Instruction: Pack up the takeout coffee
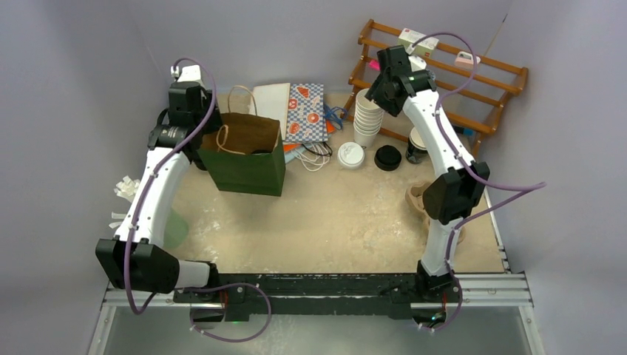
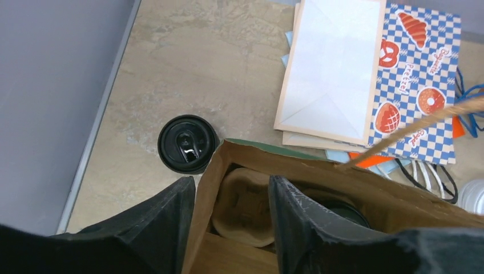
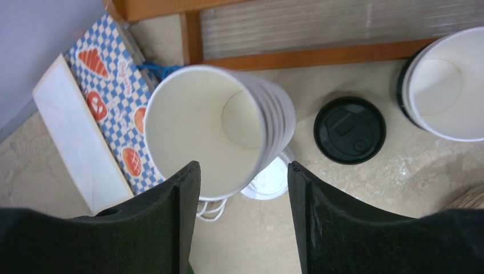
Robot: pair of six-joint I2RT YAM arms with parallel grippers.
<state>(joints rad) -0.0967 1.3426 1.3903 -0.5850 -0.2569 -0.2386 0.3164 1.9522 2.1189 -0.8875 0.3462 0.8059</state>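
**Coffee not seen in the bag, both grippers empty**

My left gripper (image 2: pixel 231 188) stands about half open over the mouth of the green bag (image 2: pixel 354 182). One finger is outside the near wall and one is inside. The wall passes between them without being pinched, so the gripper holds nothing. Down in the bag, just past the fingers, I see a tan pulp carrier (image 2: pixel 242 205). Beside it is a dark round thing (image 2: pixel 345 210), mostly hidden by the inner finger. Just outside the bag, on the table, lies a black lid (image 2: pixel 187 144).

My right gripper (image 3: pixel 244 168) hangs above the stack of white cups (image 3: pixel 200 125) with its fingers apart, and I see nothing gripped. A white lid (image 3: pixel 268 181) lies just beside the stack and is partly covered by it. It looks flat on the table, with no cup under it as far as I can judge. A loose black lid (image 3: pixel 349 129) is near, and further right is an open dark-sided cup (image 3: pixel 442 80) without a lid.

The takeout coffee, a dark olive cup under a white lid, I find in no view, so I cannot tell where it is or how it looks. My judgement is that the bag stands ready with the carrier inside, but putting the coffee in is not yet done.
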